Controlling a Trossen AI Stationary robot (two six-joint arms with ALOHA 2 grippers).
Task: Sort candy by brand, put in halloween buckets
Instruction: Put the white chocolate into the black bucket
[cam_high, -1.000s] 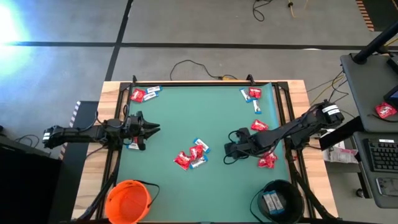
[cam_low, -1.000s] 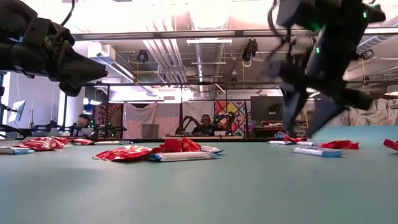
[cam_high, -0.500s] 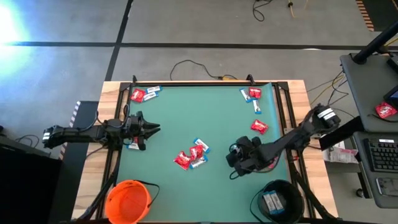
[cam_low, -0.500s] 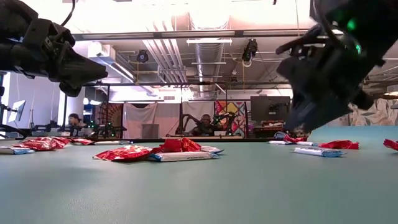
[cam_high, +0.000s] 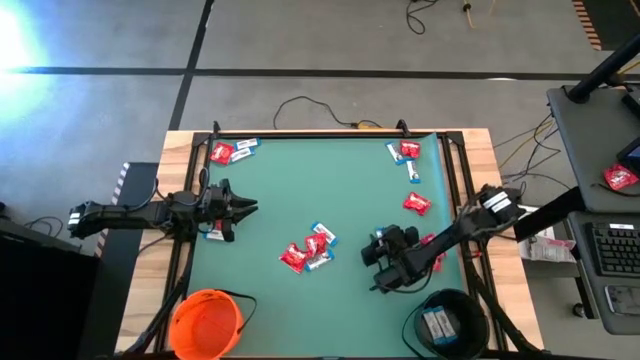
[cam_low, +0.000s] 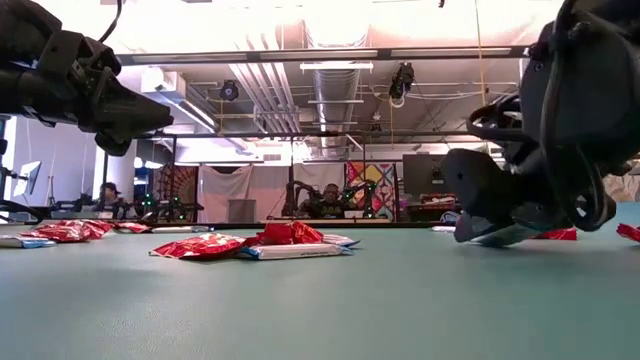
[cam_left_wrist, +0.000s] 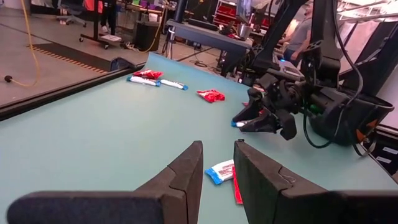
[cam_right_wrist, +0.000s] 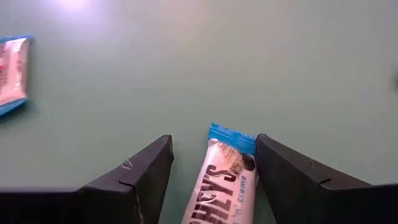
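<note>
My right gripper (cam_high: 374, 248) is over the green mat's near right part, just beyond the black bucket (cam_high: 449, 320). It is part open around a blue-and-white candy (cam_right_wrist: 224, 174). The bucket holds blue-and-white candies (cam_high: 437, 325). The orange bucket (cam_high: 205, 322) stands at the near left corner. My left gripper (cam_high: 245, 207) hovers at the left edge, open by a narrow gap (cam_left_wrist: 218, 163), above a blue-and-white candy (cam_high: 214, 233). Red and blue-and-white candies lie flat in a middle cluster (cam_high: 308, 250) and at the far corners (cam_high: 222, 152) (cam_high: 408, 152). My right gripper has the blue-and-white candy between its two fingers (cam_right_wrist: 292, 177), lying lengthwise along them. The candy's blue crimped end (cam_right_wrist: 231, 135) sticks out past the fingertips. The fingers slant down and point toward the table's left (cam_low: 470, 215). The candy lies on the mat.
Single red candies (cam_high: 416, 203) lie beyond and partly under my right arm (cam_high: 432, 243). Bare mat stretches between the middle cluster and both buckets. Table frame rails run along the left and right edges. People sit in the room beyond the far edge (cam_low: 328, 200).
My right gripper has moved toward the table's near edge and the black bucket. It has turned and now slants down, with the blue-and-white candy between its fingers. My left arm has kept still.
</note>
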